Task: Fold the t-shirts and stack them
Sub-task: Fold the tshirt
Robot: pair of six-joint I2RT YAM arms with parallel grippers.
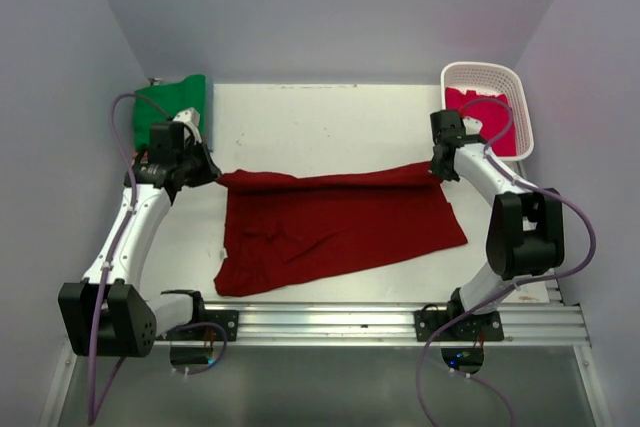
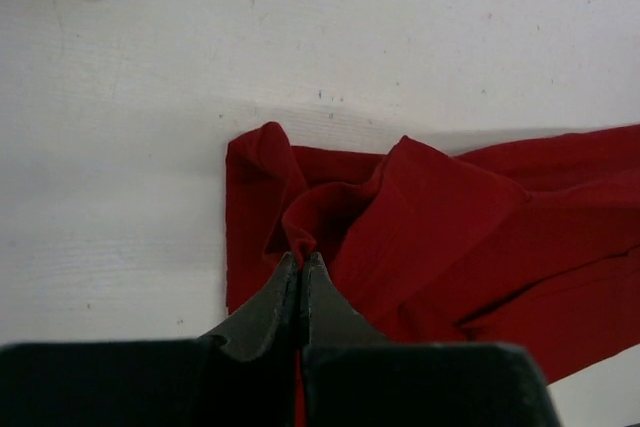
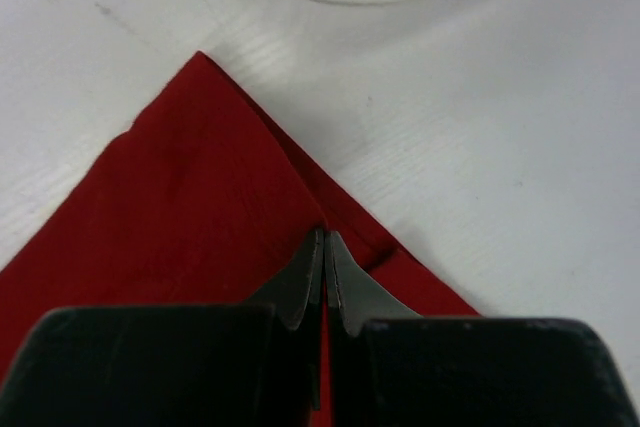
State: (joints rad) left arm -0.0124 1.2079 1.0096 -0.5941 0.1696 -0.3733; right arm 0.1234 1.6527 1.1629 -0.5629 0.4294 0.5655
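Left pincer (image 2: pixel 300 261) clamped on dark red t-shirt (image 1: pixel 340 227) far edge, right pincer (image 3: pixel 325 239) gripping opposite corner, white table (image 1: pixel 320 117) beyond

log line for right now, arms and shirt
left gripper: shut on dark red t-shirt, left corner | right gripper: shut on same shirt, right corner | state: far edge pinched, shirt spread on table

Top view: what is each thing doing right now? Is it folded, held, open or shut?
dark red t-shirt, spread on the table, pinched at both far corners.
left gripper, shut on the dark red t-shirt's corner.
right gripper, shut on its other corner.
green t-shirt, folded, far left.
crimson-pink t-shirt, unfolded, lying in the basket.
basket, upright, holding that shirt.
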